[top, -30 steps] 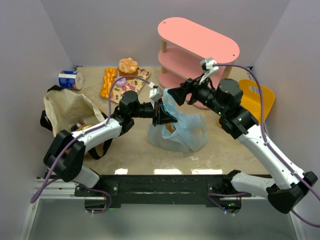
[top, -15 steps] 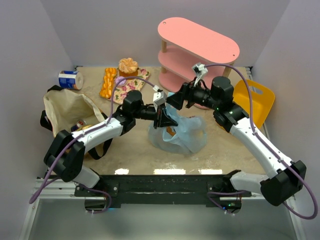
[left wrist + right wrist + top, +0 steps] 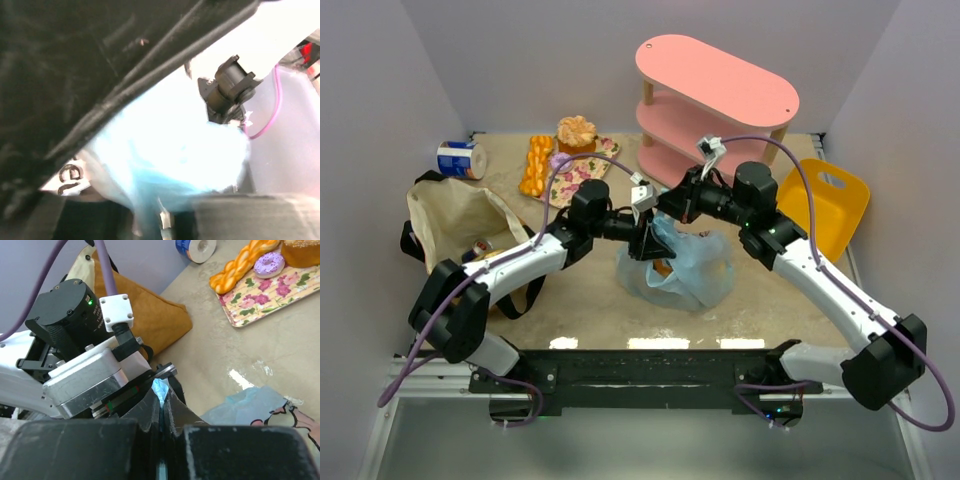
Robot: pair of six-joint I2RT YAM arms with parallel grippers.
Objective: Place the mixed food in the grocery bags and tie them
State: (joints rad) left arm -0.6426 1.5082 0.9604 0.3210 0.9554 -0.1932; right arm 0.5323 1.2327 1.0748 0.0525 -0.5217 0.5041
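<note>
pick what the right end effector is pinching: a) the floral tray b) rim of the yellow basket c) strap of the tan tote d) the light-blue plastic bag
d: in the right wrist view the right end effector is shut on a sliver of the light-blue plastic bag, with pale blue film showing between its closed tips.

The top external camera looks down from above and behind on the whole table. Both wrist cameras sit very close, facing each other across the light-blue plastic bag, shared by all three views.
</note>
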